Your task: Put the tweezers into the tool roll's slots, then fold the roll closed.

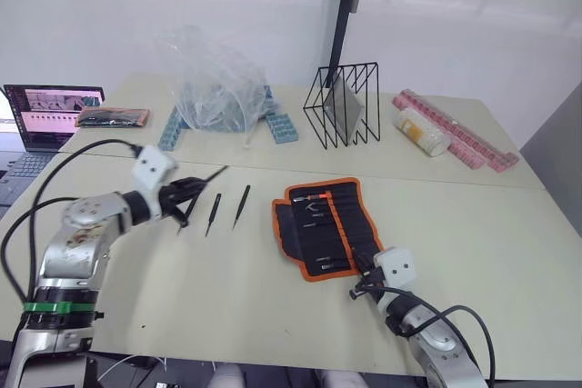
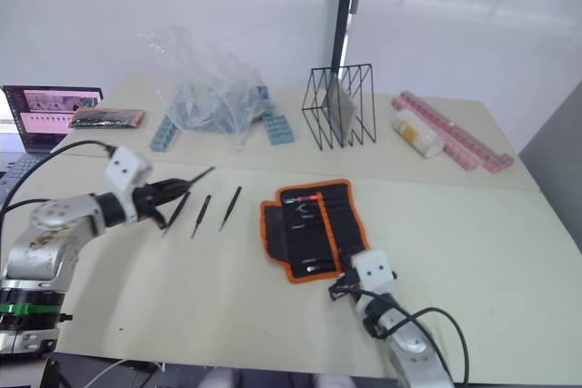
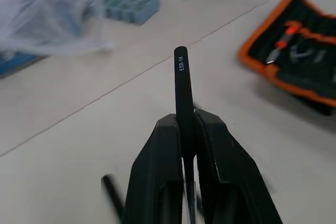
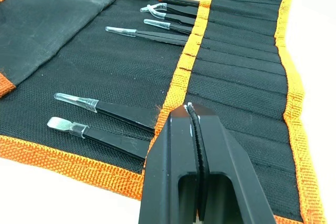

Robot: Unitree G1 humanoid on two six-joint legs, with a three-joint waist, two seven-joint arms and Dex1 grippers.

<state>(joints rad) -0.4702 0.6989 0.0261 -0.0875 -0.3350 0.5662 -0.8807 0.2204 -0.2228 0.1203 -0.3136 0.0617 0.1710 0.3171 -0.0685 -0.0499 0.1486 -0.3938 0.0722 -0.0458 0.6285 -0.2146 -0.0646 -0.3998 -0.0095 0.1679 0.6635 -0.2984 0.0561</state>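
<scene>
Left pincer [image 1: 193, 190] grips one tweezer [image 3: 181, 85] above the beige table [image 1: 227, 297]; right pincer [image 4: 193, 116] is closed, empty.

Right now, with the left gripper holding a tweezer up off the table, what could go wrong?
1. The left gripper pinches the held tweezer near its middle, leaving the handle end sticking out, so it may pivot or slip in transit.
2. The tool roll lies loose on the table; pushing a tip into a slot could shove it.
3. The right gripper, shut over the roll's near edge, may block the way.
</scene>
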